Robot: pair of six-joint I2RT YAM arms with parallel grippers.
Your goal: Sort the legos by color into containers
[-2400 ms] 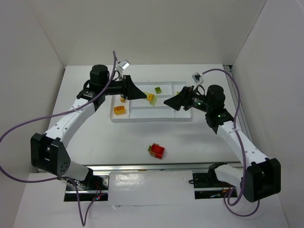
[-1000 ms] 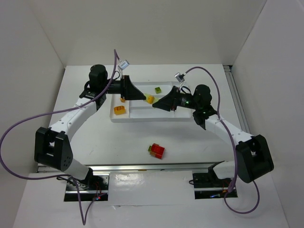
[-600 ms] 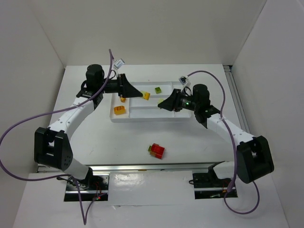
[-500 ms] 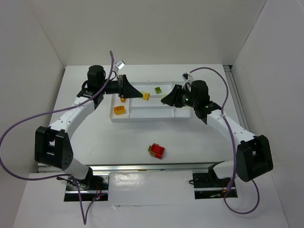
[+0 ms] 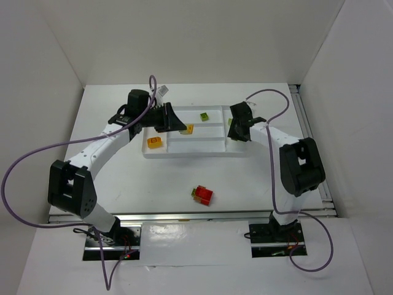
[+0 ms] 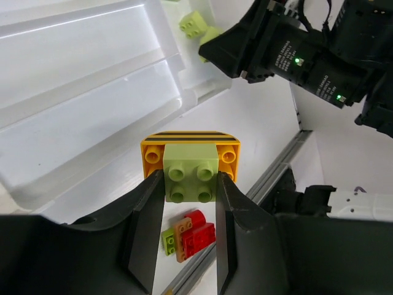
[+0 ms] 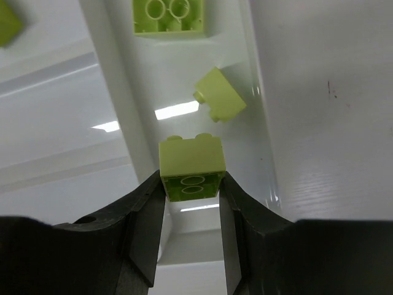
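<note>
left gripper [image 6: 190,182] clamped on lime-on-orange brick stack [image 6: 191,161] at frame centre, right gripper [image 7: 190,182] pinching lime brick [image 7: 191,161] over white tray [image 7: 116,92] end section

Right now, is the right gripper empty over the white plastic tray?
No, the right gripper is shut on a small lime green plastic brick, holding it above the end section of the white plastic tray.

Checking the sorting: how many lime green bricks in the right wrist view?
4. A held brick in the right gripper, an upside-down brick and a tilted brick in the tray's end section, a cut-off brick at top left. Others may be out of frame.
</note>
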